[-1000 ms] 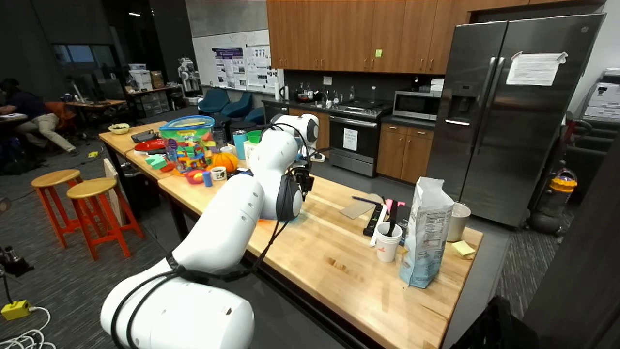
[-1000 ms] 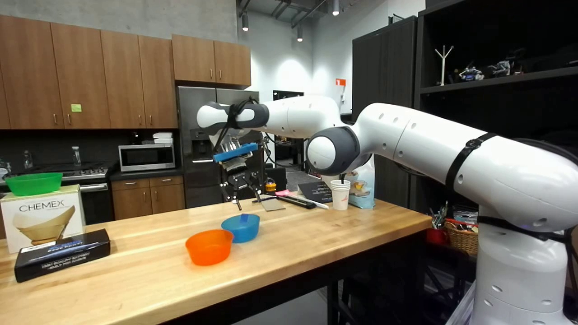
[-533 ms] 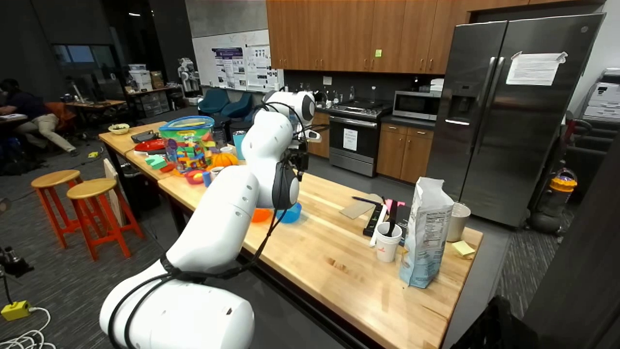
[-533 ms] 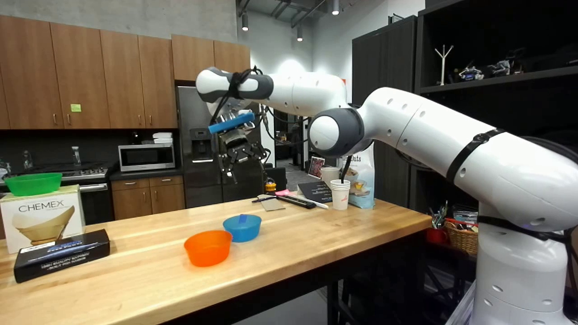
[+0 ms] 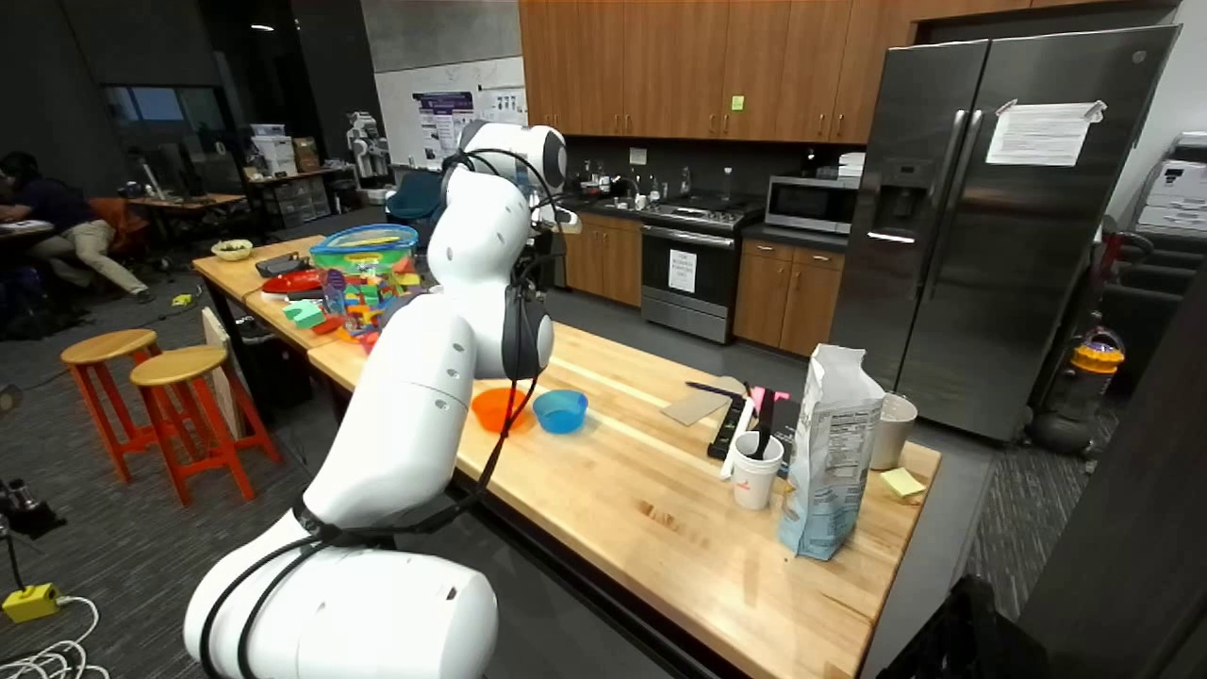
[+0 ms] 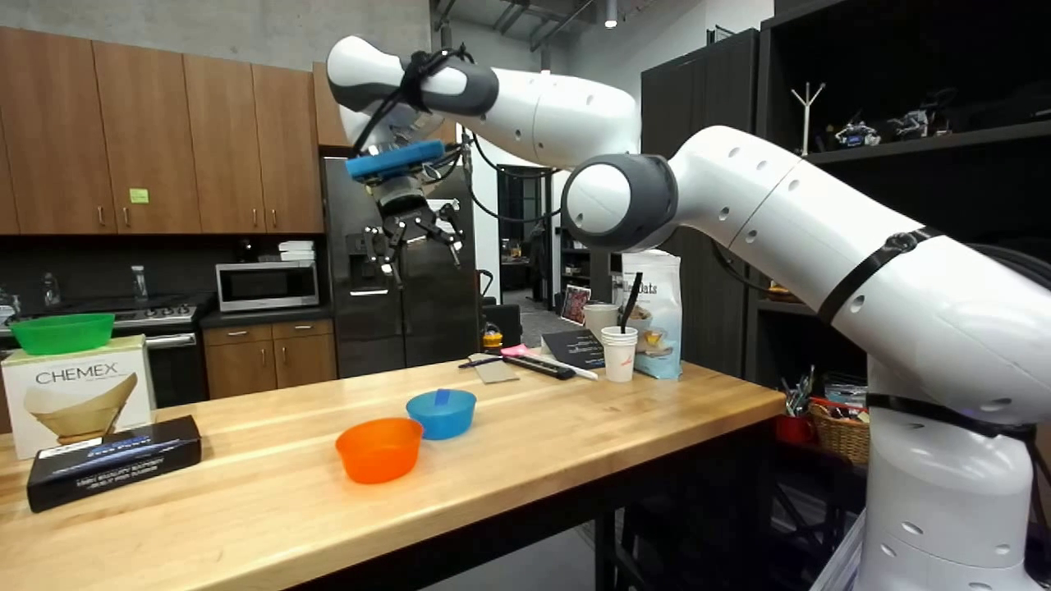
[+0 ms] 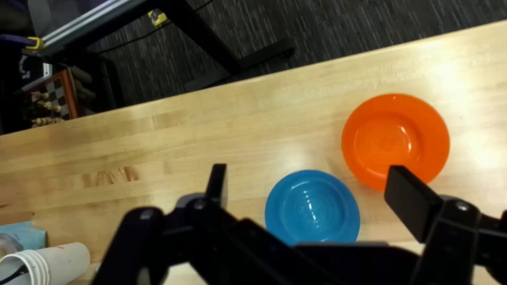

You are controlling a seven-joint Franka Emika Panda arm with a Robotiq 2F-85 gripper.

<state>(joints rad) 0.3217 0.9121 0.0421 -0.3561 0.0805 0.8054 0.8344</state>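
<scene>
My gripper (image 6: 423, 261) hangs high above the table in an exterior view, its black fingers spread wide. Nothing is between them. Below, a blue bowl (image 6: 443, 419) rests on the wooden table, with a darker blue patch at its rim. Beside it, closer to that camera, sits an orange bowl (image 6: 380, 450). From the wrist view, the blue bowl (image 7: 313, 202) appears between the open jaws but far beneath them; its lower edge is hidden by the gripper body. The right finger overlaps the rim of the orange bowl (image 7: 384, 134) in that view. Both bowls look empty inside.
A white paper cup stack (image 6: 618, 355), an oats bag (image 6: 657, 316) and pens stand at one table end. Toward the opposite end are a green bowl (image 6: 64, 334) on a Chemex box (image 6: 78, 394) and a black box (image 6: 115, 464). A toy bag (image 5: 363, 273) stands farther off.
The arm has lifted my gripper from just over the blue bowl to well above it. Its jaws have spread wider. Both bowls have come into plain sight, staying almost in place.
</scene>
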